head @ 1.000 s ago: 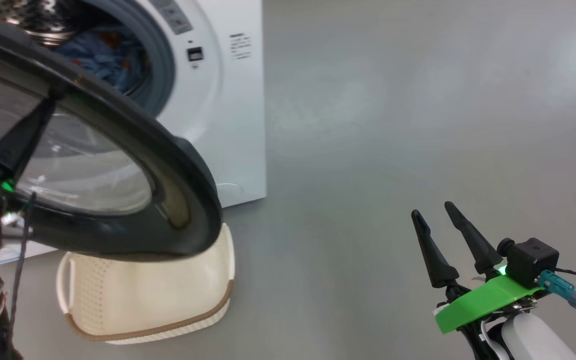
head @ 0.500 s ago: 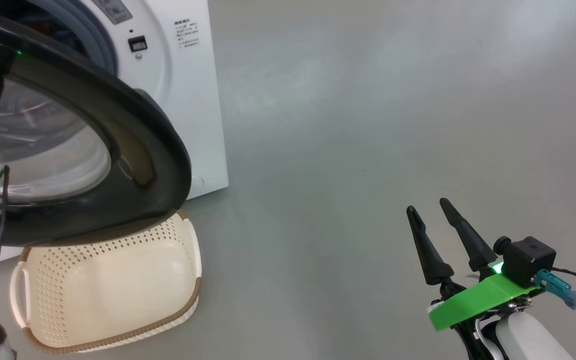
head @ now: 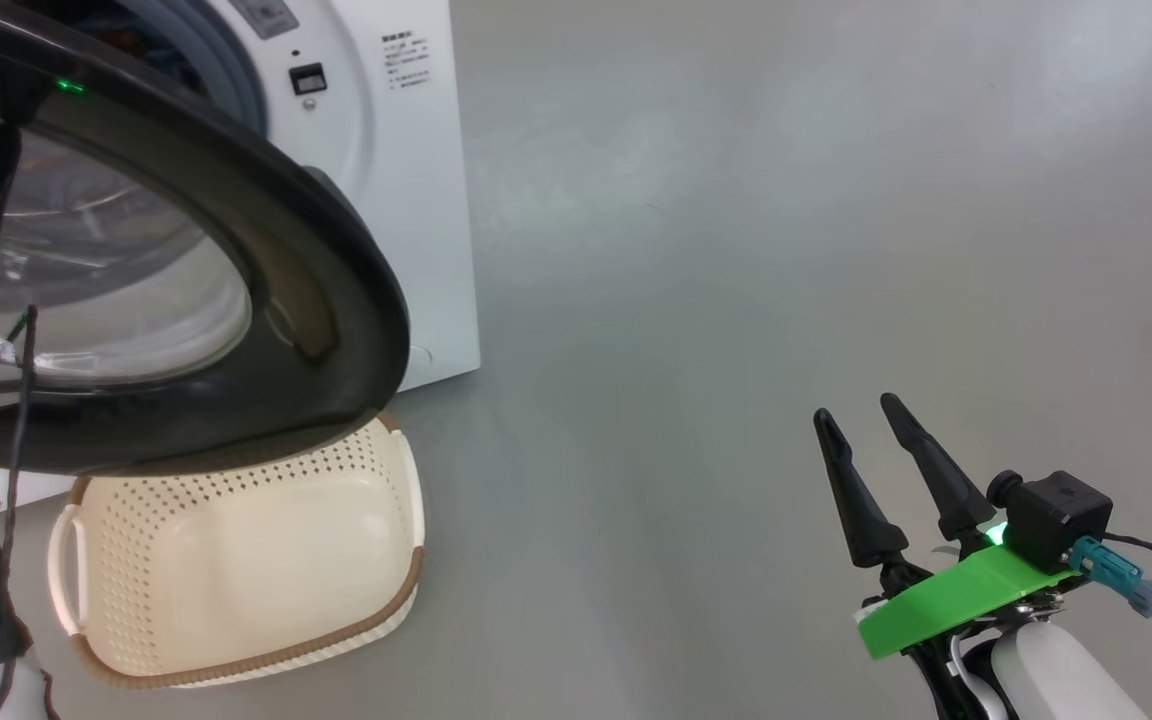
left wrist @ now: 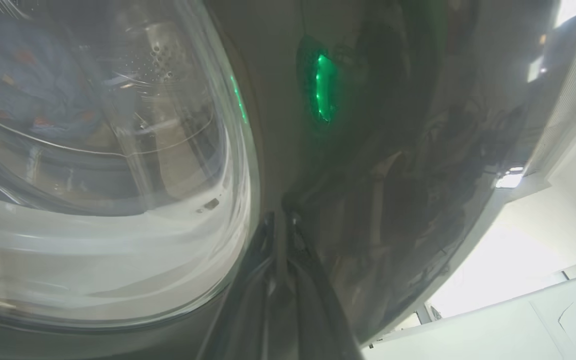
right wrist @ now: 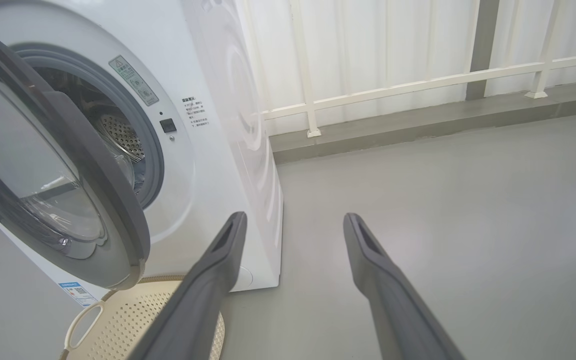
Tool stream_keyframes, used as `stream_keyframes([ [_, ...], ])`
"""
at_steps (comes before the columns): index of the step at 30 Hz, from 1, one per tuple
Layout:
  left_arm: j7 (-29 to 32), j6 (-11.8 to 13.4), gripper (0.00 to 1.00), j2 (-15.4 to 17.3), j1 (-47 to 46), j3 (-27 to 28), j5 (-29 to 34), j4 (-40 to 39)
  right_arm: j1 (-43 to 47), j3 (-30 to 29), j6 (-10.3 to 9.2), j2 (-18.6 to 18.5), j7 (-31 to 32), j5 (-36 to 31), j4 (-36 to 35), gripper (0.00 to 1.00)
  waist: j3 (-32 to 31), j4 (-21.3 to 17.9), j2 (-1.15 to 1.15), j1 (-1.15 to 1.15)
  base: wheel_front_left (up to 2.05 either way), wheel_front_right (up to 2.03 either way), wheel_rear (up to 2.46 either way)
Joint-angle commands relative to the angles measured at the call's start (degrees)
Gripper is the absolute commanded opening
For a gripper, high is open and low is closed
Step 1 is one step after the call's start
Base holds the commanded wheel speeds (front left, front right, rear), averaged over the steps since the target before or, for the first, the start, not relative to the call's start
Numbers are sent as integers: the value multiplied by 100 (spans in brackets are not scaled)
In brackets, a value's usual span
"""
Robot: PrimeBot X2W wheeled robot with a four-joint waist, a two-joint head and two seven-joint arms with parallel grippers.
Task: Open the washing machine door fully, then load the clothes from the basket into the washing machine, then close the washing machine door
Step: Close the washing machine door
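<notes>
With its left gripper closed on nothing, tips against the half-open glossy black-rimmed round glass door, the robot should push steadily toward the white washing machine until it latches

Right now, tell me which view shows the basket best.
The head view: the basket lies almost whole below the door, inside bare. The right wrist view catches one handle and some rim behind a finger. The left wrist view faces the door glass.
</notes>
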Motion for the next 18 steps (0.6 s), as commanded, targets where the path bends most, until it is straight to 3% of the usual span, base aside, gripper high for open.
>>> stream_keyframes([
  [1,34,-47,0,205,-170,83,-27,-128,-35,65,42,-61,-46,-58,-114,100,-29,47,0,0,0,0,0],
  [11,184,-44,0,116,54,46,-122,-247,-31,88,42,-132,-46,-41,-73,100,-167,247,0,0,0,0,0],
  [12,183,-47,30,119,95,29,-95,-291,-25,87,42,-134,-46,-42,-70,100,-178,264,0,0,0,0,0],
  [13,185,-53,51,123,143,13,-71,-339,-17,87,42,-136,-46,-42,-68,100,-188,278,0,0,0,0,0],
  [14,193,-57,96,113,197,7,-69,-394,-9,85,42,-140,-46,-41,-66,100,-198,293,0,0,0,0,0],
  [18,155,-178,100,123,501,27,-27,-723,12,80,42,-171,-46,-30,-62,100,-245,366,0,0,0,0,0],
])
